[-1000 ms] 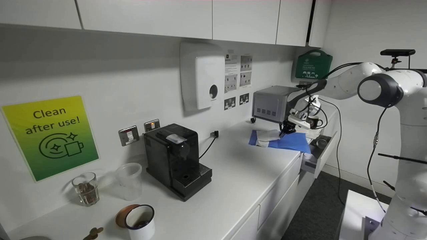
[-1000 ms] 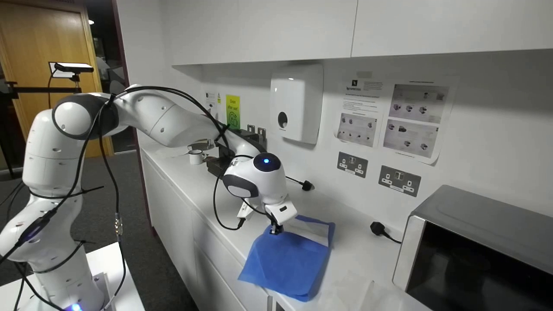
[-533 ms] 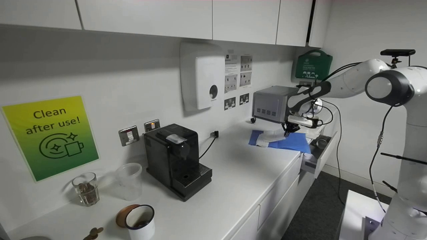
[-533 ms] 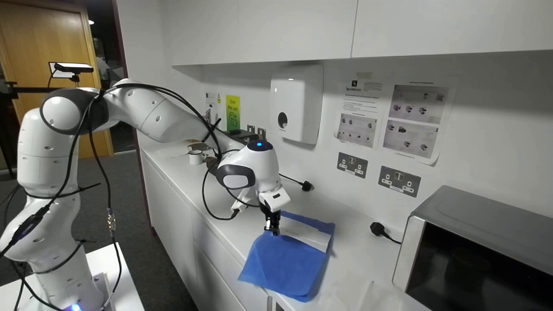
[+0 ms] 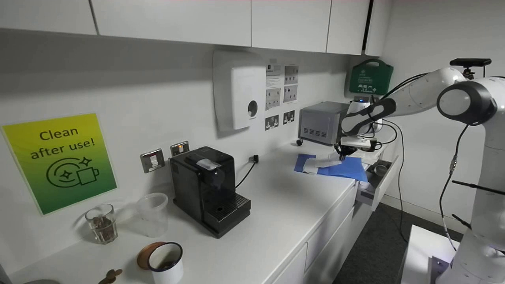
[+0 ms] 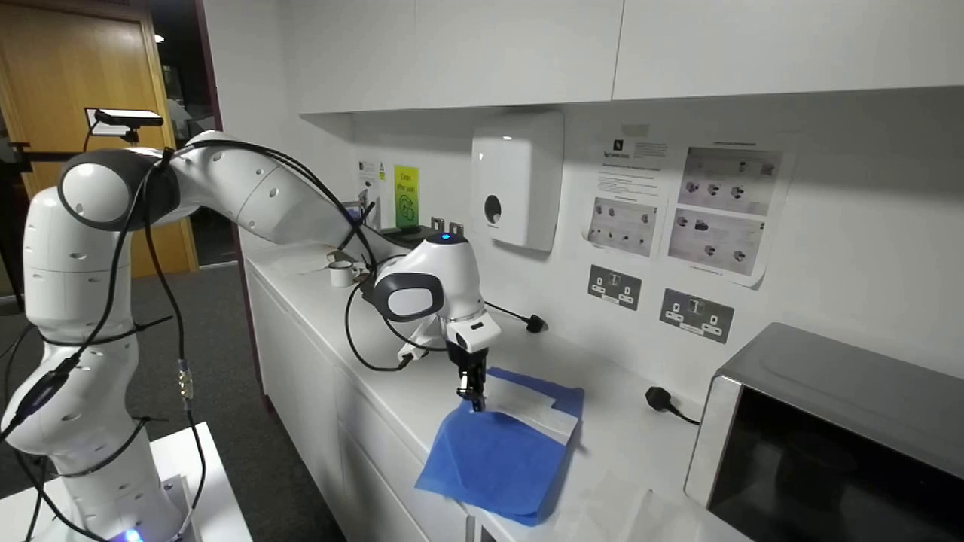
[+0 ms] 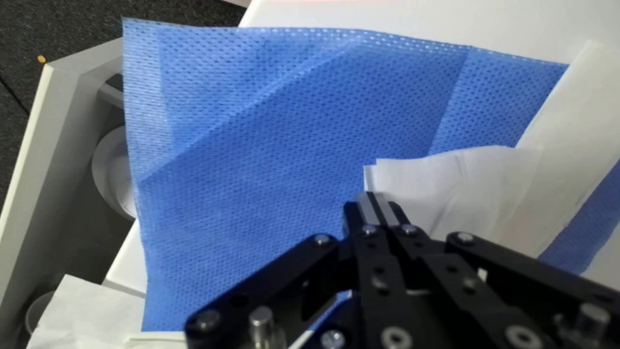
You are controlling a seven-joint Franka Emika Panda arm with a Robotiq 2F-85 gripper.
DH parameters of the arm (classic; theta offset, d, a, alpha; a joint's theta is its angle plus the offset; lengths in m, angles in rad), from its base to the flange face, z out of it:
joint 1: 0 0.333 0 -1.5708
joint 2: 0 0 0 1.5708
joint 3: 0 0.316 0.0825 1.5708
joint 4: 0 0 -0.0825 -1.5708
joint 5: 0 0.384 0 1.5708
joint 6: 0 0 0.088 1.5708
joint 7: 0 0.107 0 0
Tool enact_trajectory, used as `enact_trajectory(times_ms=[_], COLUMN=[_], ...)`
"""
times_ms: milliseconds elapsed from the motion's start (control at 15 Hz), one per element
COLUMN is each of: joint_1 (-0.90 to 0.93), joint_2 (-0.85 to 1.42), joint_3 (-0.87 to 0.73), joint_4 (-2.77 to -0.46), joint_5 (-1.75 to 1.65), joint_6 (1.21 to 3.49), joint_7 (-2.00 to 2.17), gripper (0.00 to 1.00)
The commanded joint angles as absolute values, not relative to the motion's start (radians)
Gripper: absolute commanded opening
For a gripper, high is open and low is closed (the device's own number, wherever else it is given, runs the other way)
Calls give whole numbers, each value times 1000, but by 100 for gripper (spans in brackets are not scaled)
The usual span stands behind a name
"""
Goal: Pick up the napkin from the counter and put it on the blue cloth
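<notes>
Napkin of creased, thin white paper: 1 end is pinched between the pressed-together fingers of the black 2-finger gripper; the other end lies near the rear edge of the flat, rectangular, bright-blue cloth. The cloth rests on the long white counter; 1 corner overhangs the surface's front edge at the open white drawer. Beyond: grey box-shaped microwave oven, near the surface's rear edge.

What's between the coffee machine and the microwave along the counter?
The blue cloth, the napkin on it with the gripper at one edge, and two black plugs at the back. Both exterior views show them.
</notes>
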State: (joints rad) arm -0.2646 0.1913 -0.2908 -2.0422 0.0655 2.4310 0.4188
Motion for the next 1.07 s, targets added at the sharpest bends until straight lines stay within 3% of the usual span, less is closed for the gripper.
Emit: enact_trajectory(times_ms=[0,1000], joint_1=[-239,-203], joint_2=[153,189], joint_3=[-308,-287], joint_4=[-2065,-1966], joint_5=[-14,-183], joint_6=[2411,2191], joint_7=[460,427], gripper=[0,0])
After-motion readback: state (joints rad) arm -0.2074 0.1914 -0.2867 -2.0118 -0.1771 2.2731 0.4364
